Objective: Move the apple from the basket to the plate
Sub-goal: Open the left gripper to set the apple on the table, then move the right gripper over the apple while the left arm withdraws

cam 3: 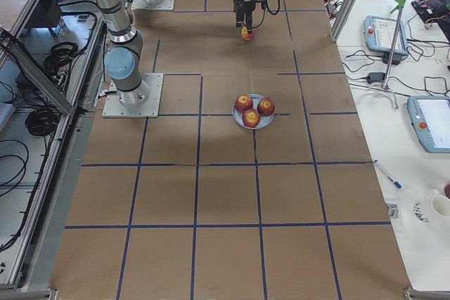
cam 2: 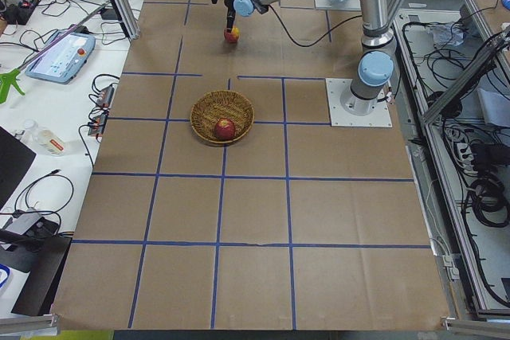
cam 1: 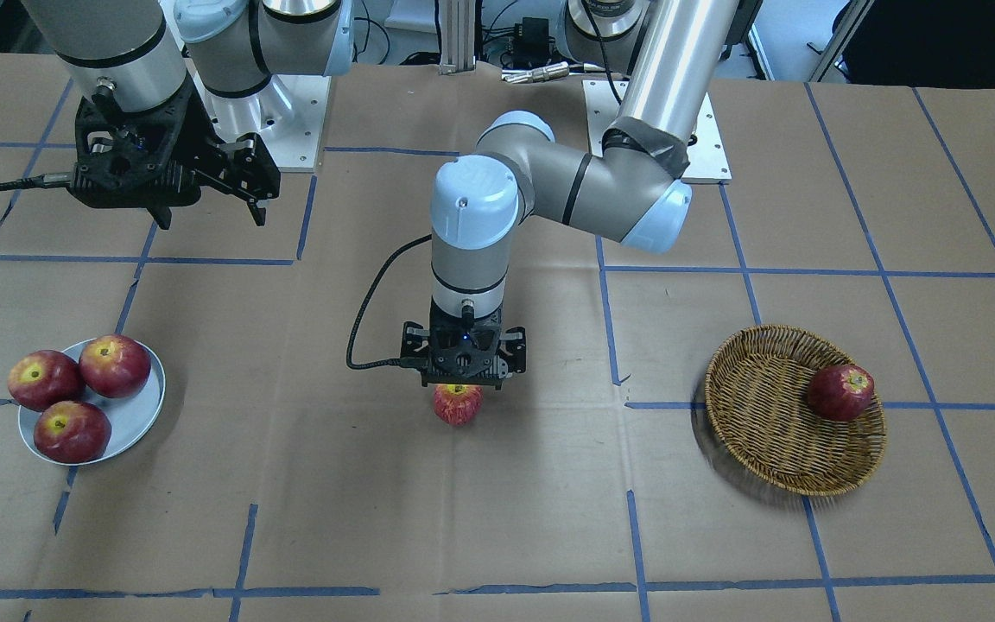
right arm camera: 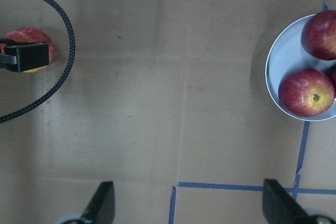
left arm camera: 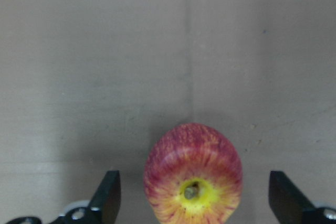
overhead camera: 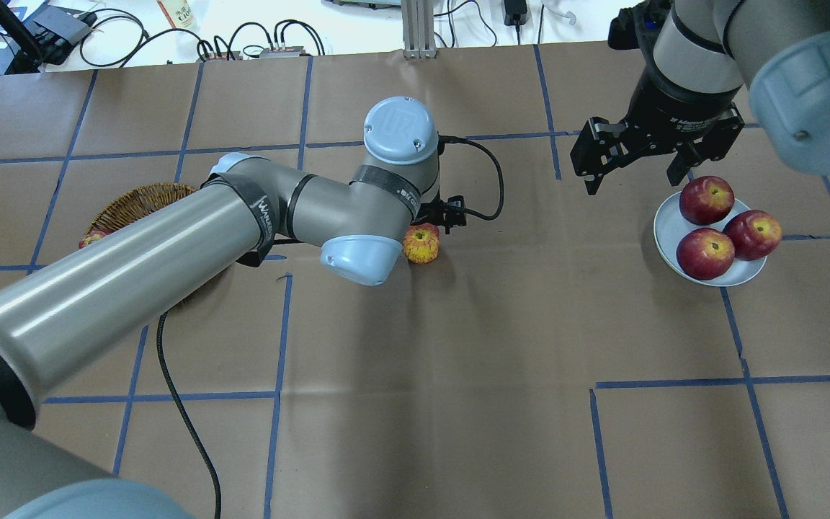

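Observation:
The apple (cam 1: pixel 458 406), streaky pinkish-red with a yellow stem patch, sits on the table paper at mid-table, stem up. My left gripper (cam 1: pixel 463 380) points straight down over it, open. In the left wrist view the apple (left arm camera: pixel 193 174) lies between the two fingers (left arm camera: pixel 107 195), with a gap on each side. The wicker basket (cam 1: pixel 757 415) stands apart on my left side and holds one darker red apple (cam 1: pixel 840 392). The pale blue-grey plate (cam 1: pixel 139 415) on my right side holds three dark red apples. My right gripper (cam 1: pixel 209 216) hovers open and empty, behind the plate (overhead camera: pixel 667 227).
The left arm's long upper link crosses over the basket (overhead camera: pixel 137 202) in the overhead view. A black cable (cam 1: pixel 368 320) loops from the left wrist. Brown paper with blue tape lines covers the table between the apple and the plate.

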Tool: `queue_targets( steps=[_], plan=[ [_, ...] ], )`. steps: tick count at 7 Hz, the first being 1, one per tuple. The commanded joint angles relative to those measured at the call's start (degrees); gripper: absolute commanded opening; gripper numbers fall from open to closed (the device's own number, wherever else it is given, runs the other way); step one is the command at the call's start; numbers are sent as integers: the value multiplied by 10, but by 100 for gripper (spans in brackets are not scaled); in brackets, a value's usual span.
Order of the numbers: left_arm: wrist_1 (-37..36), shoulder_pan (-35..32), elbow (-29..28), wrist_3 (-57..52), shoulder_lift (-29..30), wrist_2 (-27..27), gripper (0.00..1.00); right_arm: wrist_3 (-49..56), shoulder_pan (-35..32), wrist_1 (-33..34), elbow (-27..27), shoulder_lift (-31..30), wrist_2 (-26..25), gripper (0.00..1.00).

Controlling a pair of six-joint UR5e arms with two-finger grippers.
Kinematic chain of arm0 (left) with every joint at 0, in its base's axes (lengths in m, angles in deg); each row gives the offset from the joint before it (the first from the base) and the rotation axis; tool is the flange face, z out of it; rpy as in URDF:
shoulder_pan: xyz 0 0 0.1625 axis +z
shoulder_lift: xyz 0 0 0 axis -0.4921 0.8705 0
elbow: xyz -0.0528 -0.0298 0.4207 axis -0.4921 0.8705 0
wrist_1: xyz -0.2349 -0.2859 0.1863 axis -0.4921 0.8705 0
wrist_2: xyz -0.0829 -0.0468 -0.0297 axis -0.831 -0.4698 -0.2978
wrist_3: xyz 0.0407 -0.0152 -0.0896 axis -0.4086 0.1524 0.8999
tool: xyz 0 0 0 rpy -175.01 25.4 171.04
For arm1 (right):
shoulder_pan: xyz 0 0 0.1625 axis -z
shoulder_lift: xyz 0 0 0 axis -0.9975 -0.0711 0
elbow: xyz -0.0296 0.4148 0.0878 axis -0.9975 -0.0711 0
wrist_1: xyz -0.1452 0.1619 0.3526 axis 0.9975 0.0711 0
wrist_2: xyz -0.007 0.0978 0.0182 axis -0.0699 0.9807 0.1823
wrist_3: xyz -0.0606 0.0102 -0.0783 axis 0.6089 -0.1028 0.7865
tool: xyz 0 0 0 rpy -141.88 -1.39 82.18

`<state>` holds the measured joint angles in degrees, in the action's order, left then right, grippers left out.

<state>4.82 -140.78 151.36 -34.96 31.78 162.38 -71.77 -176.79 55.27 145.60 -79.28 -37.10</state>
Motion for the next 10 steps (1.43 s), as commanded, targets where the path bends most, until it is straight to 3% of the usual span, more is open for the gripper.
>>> queue_targets(
  steps=[1,4,6,9,10],
  plan=[
    [101,59,3,-100,-82,-14,99,2,0,8,-1,1,0,100],
    [265,166,4,-206,-203,-33,99,2,0,10,-9,-1,1,100],
    [372,223,2,-260,-274,-35,99,-7,-9,12,-30,32,2,100],
    [396,222,14,-366,-329,-37,99,-131,-109,17,-129,150,2,100],
    [417,223,40,-363,-345,-37,99,-175,-136,47,-145,192,2,100]
  ],
)
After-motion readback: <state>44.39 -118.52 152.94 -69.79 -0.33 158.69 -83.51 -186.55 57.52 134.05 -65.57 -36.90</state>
